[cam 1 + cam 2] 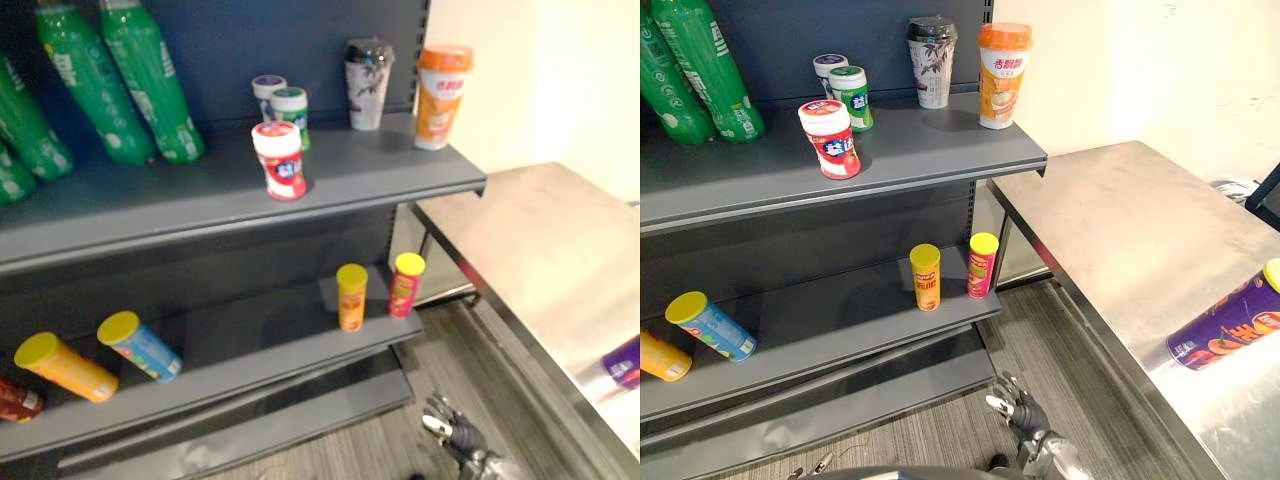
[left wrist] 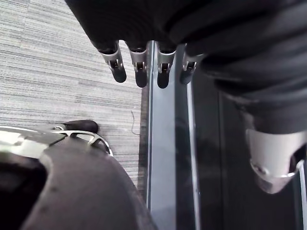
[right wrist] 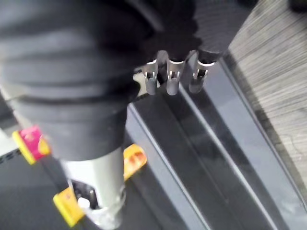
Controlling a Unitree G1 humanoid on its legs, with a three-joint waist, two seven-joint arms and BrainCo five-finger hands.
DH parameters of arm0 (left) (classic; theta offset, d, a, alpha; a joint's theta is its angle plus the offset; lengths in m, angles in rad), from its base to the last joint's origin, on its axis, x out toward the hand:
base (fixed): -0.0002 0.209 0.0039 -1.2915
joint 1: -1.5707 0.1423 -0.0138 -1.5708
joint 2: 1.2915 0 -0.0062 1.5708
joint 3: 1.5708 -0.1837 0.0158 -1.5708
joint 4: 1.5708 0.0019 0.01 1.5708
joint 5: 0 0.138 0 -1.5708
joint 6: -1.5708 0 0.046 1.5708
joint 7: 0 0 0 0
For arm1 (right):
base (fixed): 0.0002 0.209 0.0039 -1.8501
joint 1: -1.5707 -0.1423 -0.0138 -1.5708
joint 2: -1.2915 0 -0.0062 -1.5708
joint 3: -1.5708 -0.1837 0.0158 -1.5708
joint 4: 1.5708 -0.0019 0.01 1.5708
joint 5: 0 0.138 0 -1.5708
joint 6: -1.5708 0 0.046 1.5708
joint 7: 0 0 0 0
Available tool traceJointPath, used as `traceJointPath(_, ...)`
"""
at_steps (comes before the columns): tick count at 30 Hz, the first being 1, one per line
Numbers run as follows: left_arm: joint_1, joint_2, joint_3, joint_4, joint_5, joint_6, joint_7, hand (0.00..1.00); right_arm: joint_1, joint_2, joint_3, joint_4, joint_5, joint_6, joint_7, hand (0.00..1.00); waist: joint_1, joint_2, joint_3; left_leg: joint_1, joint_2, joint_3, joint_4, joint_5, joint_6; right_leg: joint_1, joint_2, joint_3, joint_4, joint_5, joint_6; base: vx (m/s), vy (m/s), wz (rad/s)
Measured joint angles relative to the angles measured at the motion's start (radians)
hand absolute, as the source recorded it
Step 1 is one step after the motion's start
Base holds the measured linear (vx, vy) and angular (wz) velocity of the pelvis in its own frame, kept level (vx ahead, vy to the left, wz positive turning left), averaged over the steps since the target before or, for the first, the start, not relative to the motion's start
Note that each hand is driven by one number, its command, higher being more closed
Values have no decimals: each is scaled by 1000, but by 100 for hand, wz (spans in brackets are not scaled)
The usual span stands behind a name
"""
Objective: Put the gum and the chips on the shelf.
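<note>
A purple chips can (image 1: 1228,326) stands upright on the steel table (image 1: 1120,230) at the right. Upright on the lower shelf (image 1: 250,340) are an orange chips can (image 1: 351,296) and a red one (image 1: 406,284). A red-and-white gum bottle (image 1: 280,160) stands near the upper shelf's front edge, with a green-capped gum bottle (image 1: 291,112) and a white one (image 1: 267,92) behind it. My right hand (image 1: 1023,413) hangs open and holds nothing, low over the floor in front of the shelf. My left hand (image 2: 140,72) hangs open over the floor by the shelf base.
Green drink bottles (image 1: 140,80) stand at the upper shelf's left. Two cups, grey (image 1: 367,82) and orange (image 1: 440,95), stand at its right end. A blue chips can (image 1: 140,346) and an orange one (image 1: 64,367) stand on the lower shelf's left side.
</note>
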Motion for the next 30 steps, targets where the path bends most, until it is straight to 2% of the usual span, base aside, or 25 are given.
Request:
traceJointPath(7,-2,1,-1,0,2,14,-20,0,-3,17,-103,184,-88,-73,-89,0,-4,5,2,5,-10,-11,0,-4,5,0,-9,-8,25,-16,6,5,1,5)
traceJointPath(10,-7,1,-1,6,2,14,-29,0,0,29,-172,268,-89,-81,-132,0,-7,3,11,22,-15,-9,0,-18,-1,-12,-20,-7,89,-63,6,3,0,1)
traceJointPath(13,-12,1,-2,8,2,15,-35,0,5,48,-228,313,-87,-90,-163,0,-12,0,13,39,-27,8,2,-31,8,-51,-39,13,169,-108,11,30,41,-14)
traceJointPath(14,-13,7,-9,9,3,16,-35,0,18,63,-261,316,-82,-98,-181,0,-25,-10,13,44,-39,16,5,-35,9,-71,-58,24,204,-120,14,52,62,-16)
traceJointPath(16,-17,9,-10,8,12,27,-36,0,35,88,-309,315,-72,-122,-198,0,-32,-11,25,54,-54,44,6,-41,7,-98,-70,53,233,-107,34,73,80,-43)
traceJointPath(18,-18,6,-7,7,25,37,-39,0,49,100,-333,315,-66,-131,-197,0,-32,-5,45,67,-51,101,11,-51,16,-122,-62,44,259,-62,37,-11,43,-85)
traceJointPath(20,-20,-2,6,3,42,37,-41,0,46,102,-336,313,-67,-148,-195,0,-28,13,67,67,-8,200,91,-95,32,-154,-21,-9,233,64,15,-149,66,-138)
traceJointPath(21,-13,-12,25,-1,41,35,-41,0,16,102,-338,314,-67,-159,-192,0,-26,41,84,65,34,280,127,-119,49,-165,-5,-71,234,87,-18,-147,48,-151)
traceJointPath(22,-24,-12,37,-3,39,35,-37,0,6,103,-339,314,-67,-160,-186,0,-34,24,99,63,43,318,141,-130,51,-200,-35,-149,377,20,-76,-131,32,-145)
traceJointPath(23,-39,-6,45,-5,38,35,-34,0,6,103,-339,318,-67,-161,-177,0,-34,20,105,67,50,345,152,-137,54,-209,-72,-212,510,-49,-88,-82,23,-109)
traceJointPath(24,-53,4,58,-6,33,33,-31,0,-1,103,-339,341,-67,-172,-169,0,-32,7,111,65,68,382,176,-147,52,-200,-114,-269,625,-88,-99,-43,4,-105)
traceJointPath(26,-54,9,64,-5,27,26,-30,0,-29,102,-333,368,-68,-192,-152,0,-30,-10,117,65,86,432,231,-161,45,-168,-157,-306,683,-69,-103,66,-52,-120)
traceJointPath(27,-57,9,86,-1,7,17,-30,0,-61,107,-327,386,-68,-201,-148,0,-26,-29,126,67,87,453,272,-166,47,-157,-141,-335,637,-64,-124,116,-107,-143)
traceJointPath(28,-58,-7,96,5,-2,13,-32,0,-81,109,-320,384,-68,-214,-147,0,-27,-12,140,58,123,444,328,-165,49,-135,-122,-372,586,-46,-162,59,-150,-158)
traceJointPath(29,-55,-13,100,9,-8,0,-33,0,-98,115,-299,385,-68,-230,-144,0,-25,-25,152,36,112,409,347,-187,52,-113,-97,-367,498,-41,-170,-35,-155,-120)
traceJointPath(30,-56,-15,99,7,-8,-3,-33,0,-105,114,-295,388,-68,-234,-142,0,-26,-21,156,29,83,380,288,-174,54,-100,-74,-361,446,-41,-169,-186,-110,-117)
